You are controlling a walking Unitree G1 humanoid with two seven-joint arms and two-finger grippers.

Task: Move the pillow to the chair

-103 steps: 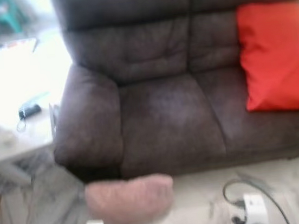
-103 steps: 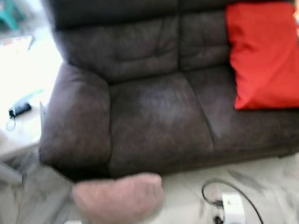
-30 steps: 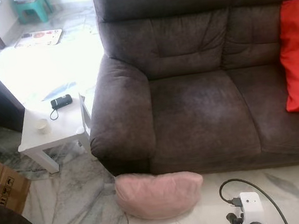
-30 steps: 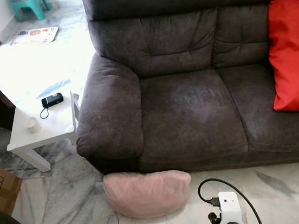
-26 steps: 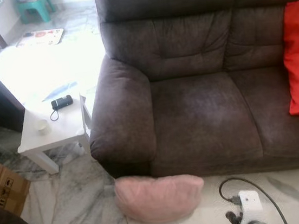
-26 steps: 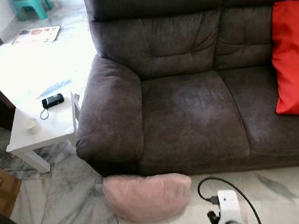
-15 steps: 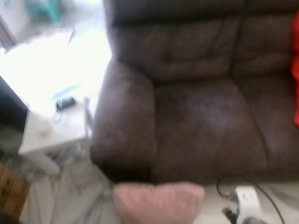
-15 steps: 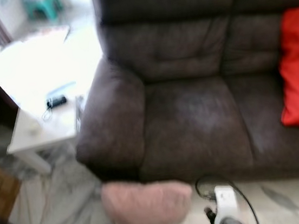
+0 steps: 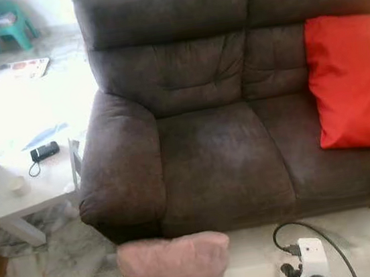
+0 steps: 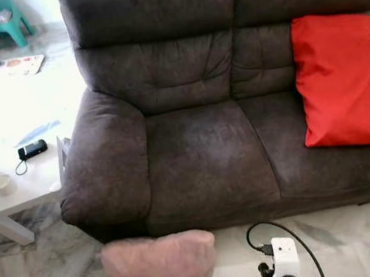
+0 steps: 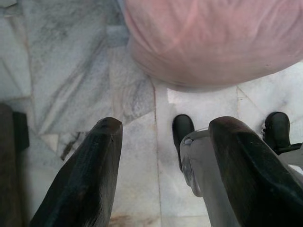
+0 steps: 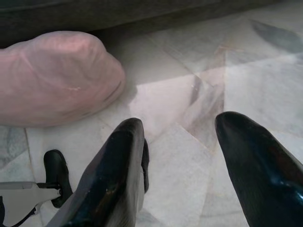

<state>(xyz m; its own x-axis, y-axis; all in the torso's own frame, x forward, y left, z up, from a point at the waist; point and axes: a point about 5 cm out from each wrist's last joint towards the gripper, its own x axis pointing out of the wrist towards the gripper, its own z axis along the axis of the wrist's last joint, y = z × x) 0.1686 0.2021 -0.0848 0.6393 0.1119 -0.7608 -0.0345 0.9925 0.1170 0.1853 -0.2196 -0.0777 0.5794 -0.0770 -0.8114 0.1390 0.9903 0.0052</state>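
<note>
A soft pink pillow [image 9: 173,265] lies on the marble floor, against the front of the dark brown sofa [image 9: 221,161], below its left armrest. Both arms hang low on my side of the pillow, one near each of its ends. In the left wrist view my left gripper [image 11: 165,142] is open above the floor, with the pillow [image 11: 213,42] a short way beyond its fingertips. In the right wrist view my right gripper [image 12: 180,127] is open too, and the pillow's end [image 12: 52,78] lies ahead and to one side. Neither gripper touches the pillow.
A red cushion [image 9: 354,84] leans on the sofa's right seat. Left of the sofa stands a white side table [image 9: 4,204] with a phone [image 9: 45,151] and a small cup [image 9: 18,186]. A teal stool [image 9: 6,25] is at the far left.
The head camera has swung right, so the sofa and table sit further left and more of the red cushion shows. The pillow still lies on the floor.
</note>
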